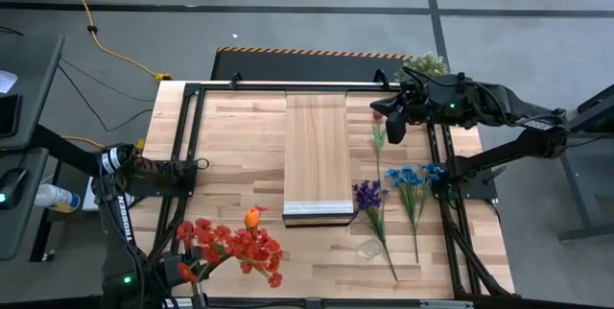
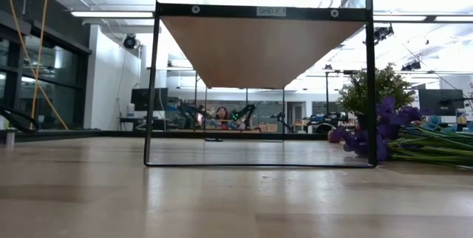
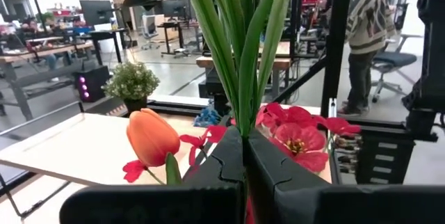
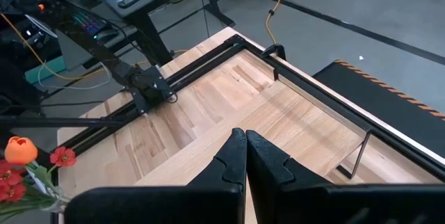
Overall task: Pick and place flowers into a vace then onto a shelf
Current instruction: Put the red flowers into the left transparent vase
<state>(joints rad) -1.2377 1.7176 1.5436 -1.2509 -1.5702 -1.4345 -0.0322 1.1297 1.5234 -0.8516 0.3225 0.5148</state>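
Observation:
My left gripper (image 1: 187,269) is near the table's near left corner, shut on a bunch of flowers (image 1: 240,244) with red heads and one orange tulip (image 3: 151,137). My right gripper (image 1: 394,122) hovers shut above the far right of the table, next to a dark maroon flower (image 1: 378,136) that lies flat. Purple flowers (image 1: 367,195) and blue flowers (image 1: 408,177) lie on the table right of the shelf (image 1: 317,151). The shelf is a raised light-wood board, seen from below in the low view (image 2: 262,49). My left gripper pinches the bunch's green stems and leaves (image 3: 241,106) between its two fingers (image 3: 222,161). The stems stick out past the fingertips, and the red heads (image 3: 295,137) and the tulip sit just beyond them. The heads do not rest on the table.
A bushy potted plant (image 1: 428,62) stands at the far right edge behind the right arm. A small clear glass object (image 1: 369,249) lies near the purple stems. Black frame bars run along both sides of the table (image 1: 192,136). Bare wood lies left of the shelf.

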